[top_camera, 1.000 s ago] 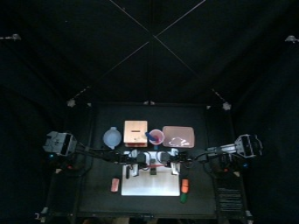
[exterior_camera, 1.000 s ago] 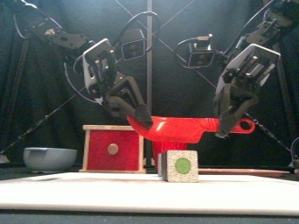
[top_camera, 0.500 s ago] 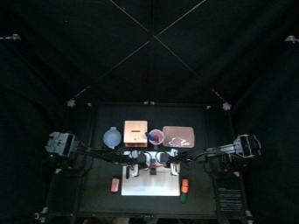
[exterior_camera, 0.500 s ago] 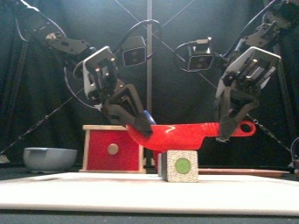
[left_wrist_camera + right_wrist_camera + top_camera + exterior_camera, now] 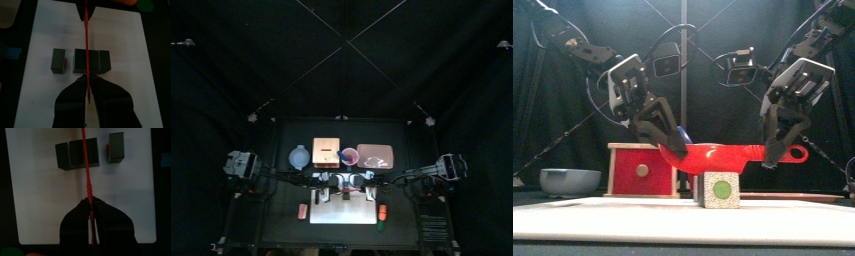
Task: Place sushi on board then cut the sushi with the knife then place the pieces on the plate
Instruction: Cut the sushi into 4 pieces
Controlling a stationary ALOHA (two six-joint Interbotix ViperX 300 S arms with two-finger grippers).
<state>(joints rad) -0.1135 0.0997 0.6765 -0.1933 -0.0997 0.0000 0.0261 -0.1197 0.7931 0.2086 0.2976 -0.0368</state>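
A red toy knife [image 5: 714, 154] hangs level above the white cutting board [image 5: 593, 215], held at both ends. My left gripper [image 5: 671, 145] is shut on its blade end and my right gripper [image 5: 780, 150] on its ringed handle end. Under it on the board stands the dark green sushi roll [image 5: 718, 189]. In the left wrist view the knife [image 5: 87, 45] runs edge-on over the joined blocks [image 5: 98, 59], and one block [image 5: 59, 60] stands apart. The right wrist view shows the same: joined blocks [image 5: 72, 154], a separate piece [image 5: 116, 147], and the right gripper [image 5: 89, 210].
Behind the board stand the wooden box with its red drawer front [image 5: 643, 170], the blue-grey bowl [image 5: 569, 180], a red cup [image 5: 349, 156] and the pink tray [image 5: 374, 156]. Small toy foods [image 5: 385, 213] lie beside the board's left and right edges.
The knife has come down a little toward the sushi, both grippers lowering with it. The sushi blocks have not moved.
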